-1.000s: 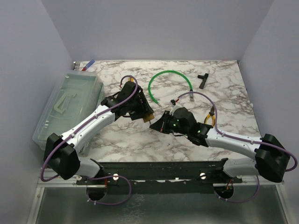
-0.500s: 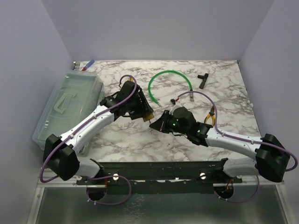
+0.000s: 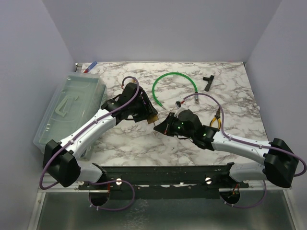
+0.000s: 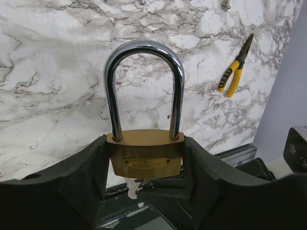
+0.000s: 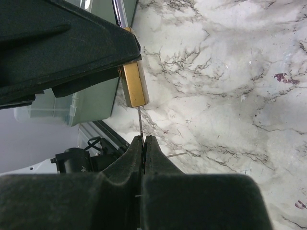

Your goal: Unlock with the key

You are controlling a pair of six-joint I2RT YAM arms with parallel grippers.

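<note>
A small brass padlock (image 4: 144, 160) with a closed steel shackle (image 4: 144, 48) is clamped between the fingers (image 4: 91, 167) of my left gripper (image 4: 144, 148), held above the marble table. It also shows in the top view (image 3: 152, 118) and the right wrist view (image 5: 133, 86). My right gripper (image 5: 143, 140) is shut on the tiny silvery key (image 5: 140, 122). The key's blade runs up into the bottom of the padlock. The key shows under the lock body in the left wrist view (image 4: 132, 188). In the top view the left gripper (image 3: 147, 115) and right gripper (image 3: 160, 126) meet at mid-table.
A green cable loop (image 3: 175, 76) and a black T-shaped tool (image 3: 208, 81) lie at the back. Yellow-handled pliers (image 3: 217, 122) lie just behind my right arm. A clear plastic box (image 3: 72, 108) stands along the left edge.
My right gripper has stayed nearly still at the padlock with the key. The left arm has shifted a little while holding the lock.
</note>
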